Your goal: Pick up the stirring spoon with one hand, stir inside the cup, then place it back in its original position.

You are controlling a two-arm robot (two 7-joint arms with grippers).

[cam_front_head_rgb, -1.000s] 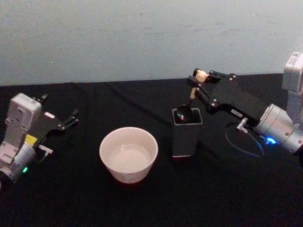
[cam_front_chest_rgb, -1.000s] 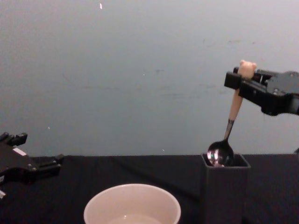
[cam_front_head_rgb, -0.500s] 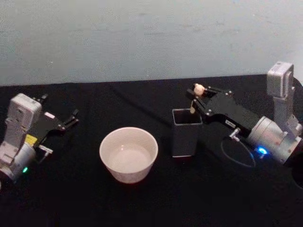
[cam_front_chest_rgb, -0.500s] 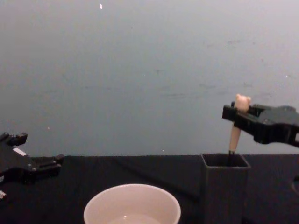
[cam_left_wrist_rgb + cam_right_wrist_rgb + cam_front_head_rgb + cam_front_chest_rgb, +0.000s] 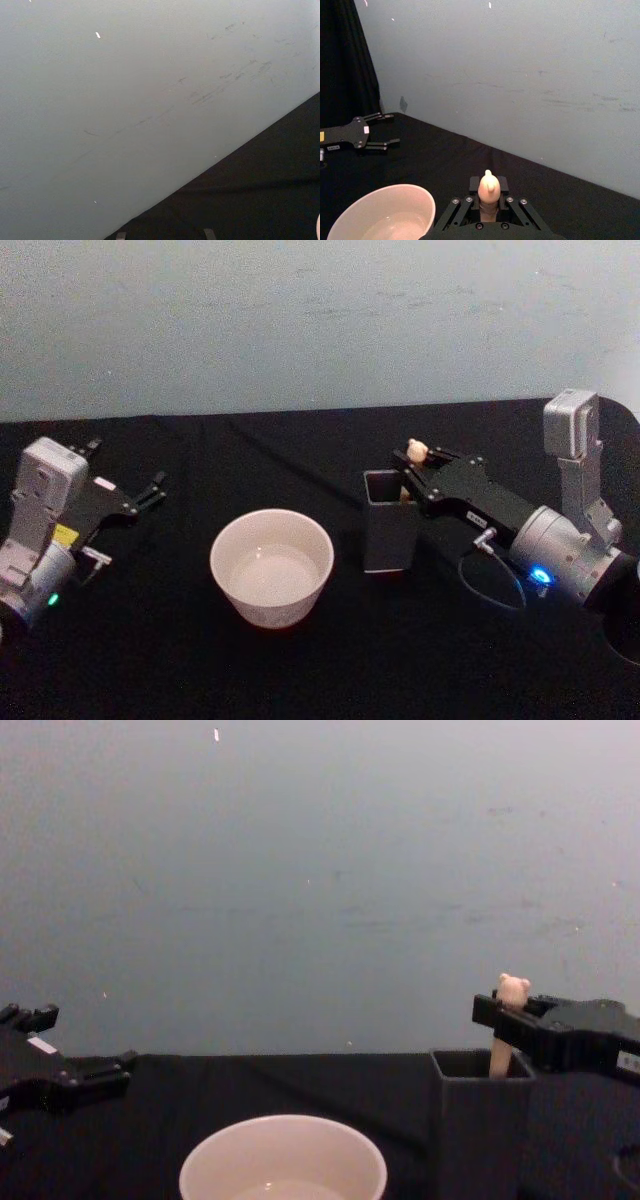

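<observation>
Stirring spoon (image 5: 503, 1050) was the item in hand: my right tool (image 5: 414, 476) was clamped on its beige handle just under the bear head, fingers (image 5: 462, 212) pinched in on both sides in the right wrist view. Spoon stood near upright, tilted a bit toward the tool, with neck and bowl down inside the dark grey holder (image 5: 390, 532); only the upper handle and head cleared the rim. Couldn't see whether the bowl touched the holder's floor.

Step, as I judged it: the put-back into the original position, last leg of the task. Spoon was in the slot but not released.

Next move needed: ease the spoon down until it bears on the holder, part the fingers, then back the tool up and away from the holder without catching the bear head or nudging the holder. Handle leaned on the tool-side wall of the holder, so I expected it to settle against that rim once freed.

Cup (image 5: 271, 566) sat on the black table (image 5: 300, 450) just left of the holder, apart from it, pale inside; couldn't tell if anything was in it.

Left tool (image 5: 150, 490) was parked low at the table's left side, well apart from the cup, fingers apart, holding nothing.
</observation>
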